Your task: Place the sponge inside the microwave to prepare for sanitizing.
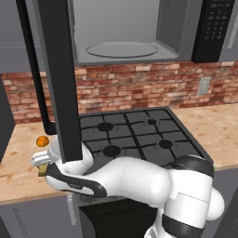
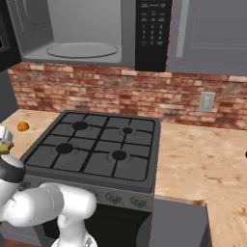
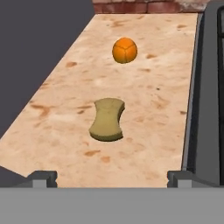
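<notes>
The olive-yellow sponge (image 3: 107,119) lies flat on the wooden counter (image 3: 148,87) left of the stove. My gripper (image 3: 111,179) hovers above and a little short of it, open, with nothing between its two dark fingertips (image 3: 43,178). In the left base view the hand (image 1: 41,160) hangs low over the counter's left end, partly behind the microwave door, and a bit of the sponge (image 1: 42,171) shows under it. The microwave (image 1: 125,37) sits above the stove with its door (image 1: 58,79) swung wide open; its grey interior and round turntable (image 2: 82,49) are bare.
A small orange ball (image 3: 124,50) rests on the counter just beyond the sponge. The stove's dark edge (image 3: 205,96) runs along the right of the hand view. The open door hangs down over the stove's left side, right above my arm. A brick wall (image 2: 96,91) backs the counter.
</notes>
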Tool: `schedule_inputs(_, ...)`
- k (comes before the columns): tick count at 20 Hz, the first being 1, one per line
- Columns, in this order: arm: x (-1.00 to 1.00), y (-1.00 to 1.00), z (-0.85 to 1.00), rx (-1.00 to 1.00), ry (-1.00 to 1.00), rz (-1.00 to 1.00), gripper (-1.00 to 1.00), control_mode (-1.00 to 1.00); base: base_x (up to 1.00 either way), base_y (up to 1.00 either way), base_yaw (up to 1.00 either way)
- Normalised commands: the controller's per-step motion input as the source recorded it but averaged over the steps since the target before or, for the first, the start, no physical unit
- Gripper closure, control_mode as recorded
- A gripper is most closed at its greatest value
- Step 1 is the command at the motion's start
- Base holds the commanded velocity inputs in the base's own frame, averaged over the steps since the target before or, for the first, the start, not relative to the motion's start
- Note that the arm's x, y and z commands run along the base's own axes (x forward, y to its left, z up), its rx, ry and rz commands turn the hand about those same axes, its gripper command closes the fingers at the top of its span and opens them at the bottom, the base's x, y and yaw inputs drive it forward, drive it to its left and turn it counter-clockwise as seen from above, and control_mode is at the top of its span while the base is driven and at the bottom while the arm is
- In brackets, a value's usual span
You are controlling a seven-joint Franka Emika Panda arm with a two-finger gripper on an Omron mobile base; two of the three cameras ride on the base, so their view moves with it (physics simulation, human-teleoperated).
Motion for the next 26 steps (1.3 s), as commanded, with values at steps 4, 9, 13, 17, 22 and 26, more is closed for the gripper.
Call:
schedule_inputs(4, 0.25, 0.15, -0.14, -0.02, 0.0, -0.03, -1.0, -1.0, 0.0, 0.0, 0.0)
schedule_inputs(9, 0.23, 0.13, 0.0, -0.05, 0.0, -0.07, -1.0, -1.0, 0.0, 0.0, 0.0)
schedule_inputs(13, 0.25, 0.16, -0.03, -0.08, 0.0, -0.04, -1.0, -1.0, 0.0, 0.0, 0.0)
schedule_inputs(17, 0.2, 0.09, -0.05, -0.03, 0.01, 0.0, -1.0, -1.0, 0.0, 0.0, 0.0)
schedule_inputs(22, 0.13, 0.03, -0.22, 0.0, 0.06, 0.0, -1.0, -1.0, 0.0, 0.0, 0.0)
schedule_inputs(26, 0.02, 0.07, -0.38, 0.0, 0.12, 0.0, -1.0, -1.0, 0.0, 0.0, 0.0)
